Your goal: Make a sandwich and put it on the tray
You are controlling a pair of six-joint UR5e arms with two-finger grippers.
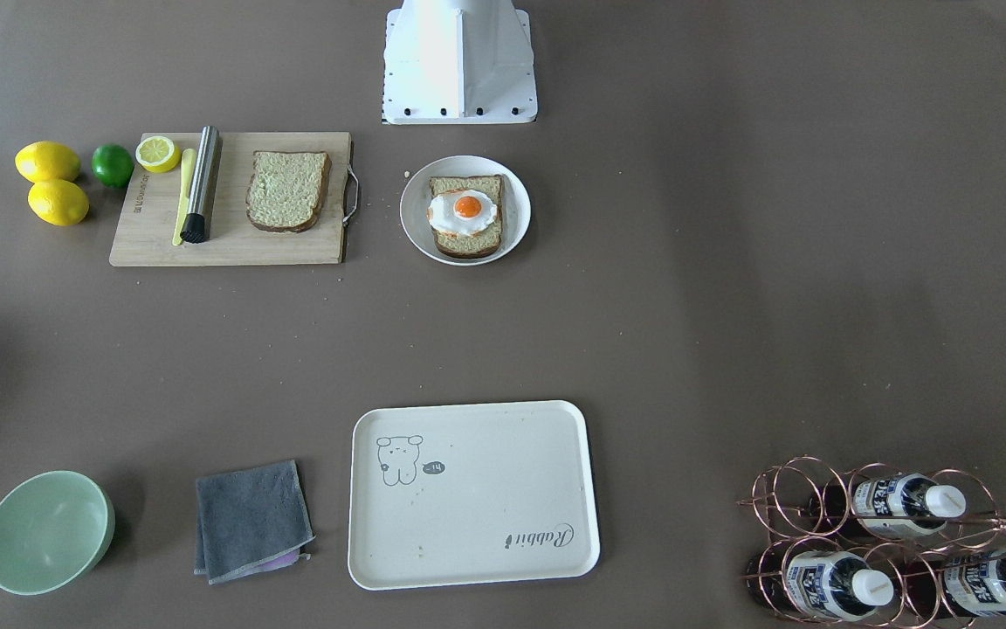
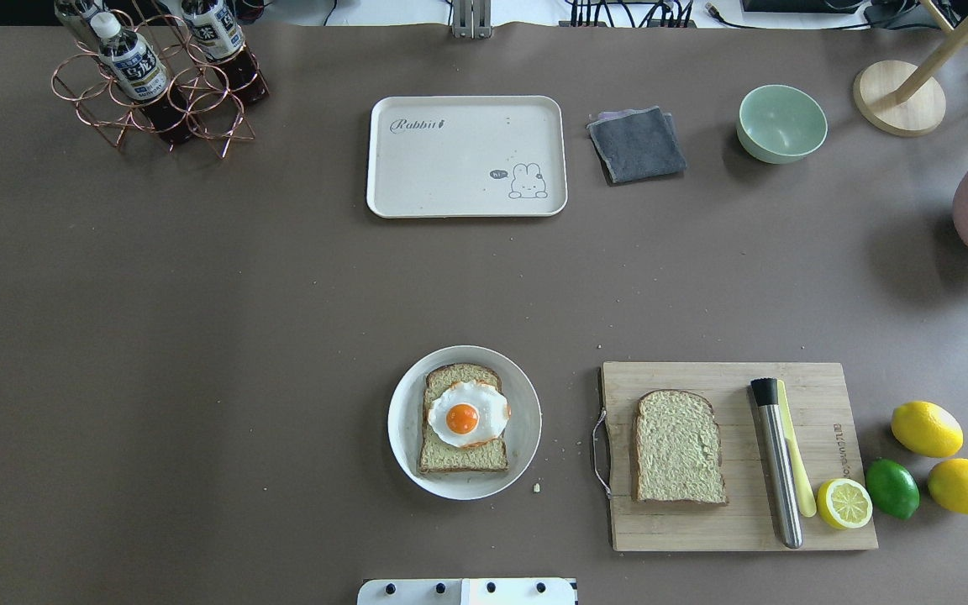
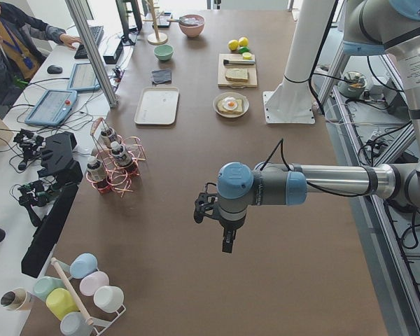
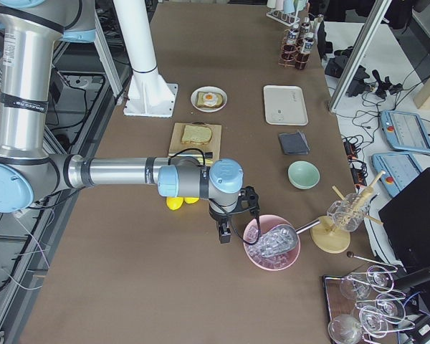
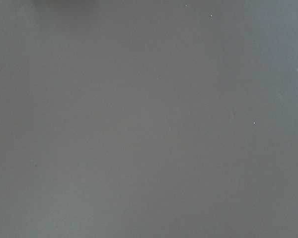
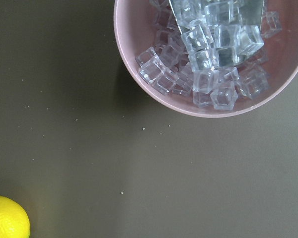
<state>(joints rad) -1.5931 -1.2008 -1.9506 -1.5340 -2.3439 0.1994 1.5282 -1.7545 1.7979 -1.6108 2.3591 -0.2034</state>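
One slice of bread lies on a white plate with a fried egg on top; it also shows in the overhead view. A second slice lies apart on the wooden cutting board. The cream tray lies bare across the table, also in the overhead view. My left gripper hangs over bare table far from the food. My right gripper hangs beside a pink bowl. I cannot tell whether either is open or shut.
On the board lie a steel muddler, a yellow tool and a lemon half. Two lemons and a lime sit beside it. A green bowl, grey cloth, bottle rack and pink ice bowl stand around.
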